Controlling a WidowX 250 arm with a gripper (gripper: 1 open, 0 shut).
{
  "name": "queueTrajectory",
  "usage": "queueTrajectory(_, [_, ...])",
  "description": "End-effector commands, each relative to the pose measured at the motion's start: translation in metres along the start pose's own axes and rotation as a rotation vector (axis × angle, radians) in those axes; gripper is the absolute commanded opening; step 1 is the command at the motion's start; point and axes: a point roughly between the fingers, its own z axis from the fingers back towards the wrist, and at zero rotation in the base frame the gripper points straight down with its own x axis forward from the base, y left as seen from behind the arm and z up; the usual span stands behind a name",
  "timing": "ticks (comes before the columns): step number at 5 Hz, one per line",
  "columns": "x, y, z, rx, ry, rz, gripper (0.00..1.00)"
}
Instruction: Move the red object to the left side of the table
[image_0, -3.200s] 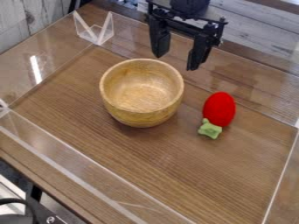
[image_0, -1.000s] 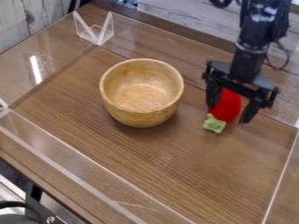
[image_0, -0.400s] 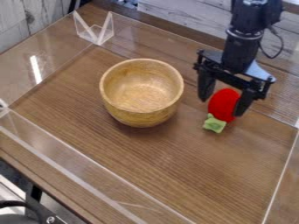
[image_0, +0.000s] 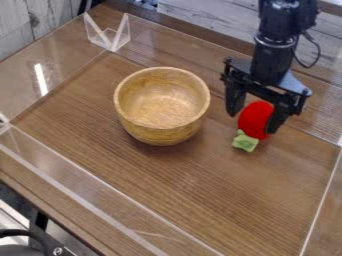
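Camera view: looks down on the table (image_0: 160, 200) from its near corner.
Writing: no brand, label or lettering can be read anywhere.
Near wall: a clear acrylic wall (image_0: 80, 175) runs along the table's near edge, in front of the bowl.
Bowl: a round light wooden bowl (image_0: 162, 104) sits mid-table and serves as the landmark; it looks empty.
Red object: the red object (image_0: 254, 121) lies on the table just right of the bowl and apart from it, its green cap (image_0: 243, 142) towards the near side.
Gripper: the black gripper (image_0: 261, 108) points down over the red object, jaws spread wide, one finger on each side; contact cannot be told.
In the way: the fingers partly cover the red object's sides.
Far corner: a clear acrylic piece (image_0: 107, 32) stands behind and left of the bowl.
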Motion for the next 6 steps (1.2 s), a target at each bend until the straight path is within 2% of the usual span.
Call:
queueTrajectory(1, [0.006,-0.009,0.006,0.002,-0.034,0.012,1.0])
queueTrajectory(2, [0.008,-0.014,0.005,0.009,-0.036,0.031,1.0])
queueTrajectory(4, [0.013,0.011,0.0,0.008,-0.038,-0.109,1.0])
queueTrajectory(5, [0.012,0.002,-0.004,0.008,-0.039,-0.128,0.0])
queueTrajectory(6, [0.01,0.0,0.019,0.008,-0.068,-0.155,0.0])
